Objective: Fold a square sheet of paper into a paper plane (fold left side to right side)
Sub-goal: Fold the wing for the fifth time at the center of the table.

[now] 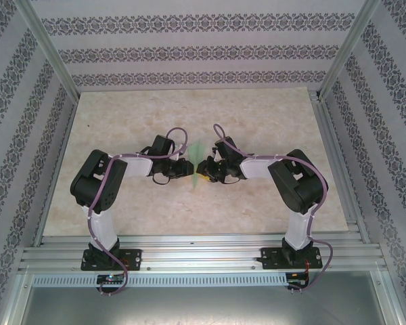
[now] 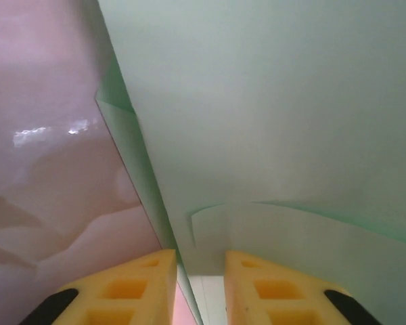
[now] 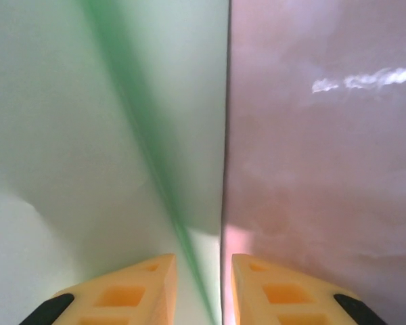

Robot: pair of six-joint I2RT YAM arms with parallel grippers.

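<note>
The light green sheet of paper [image 1: 197, 152] shows as a narrow strip on the table between both grippers; whether it has the paper plane's shape is too small to tell. My left gripper [image 1: 187, 166] reaches it from the left and my right gripper [image 1: 204, 167] from the right. In the left wrist view the paper [image 2: 271, 101] rises close above the yellow fingers [image 2: 145, 284], and its folded edge runs down into the gap of the left gripper [image 2: 199, 256], unpinched. In the right wrist view the paper [image 3: 54, 135] has a dark green crease running between the parted jaws of the right gripper [image 3: 203, 258].
The pale marbled table top [image 1: 189, 115] lies under the paper and shows pinkish in the left wrist view [image 2: 40, 169] and the right wrist view [image 3: 325, 169]. Aluminium frame posts [image 1: 51, 51] and patterned walls stand round the table. Both arms bend inward to its middle.
</note>
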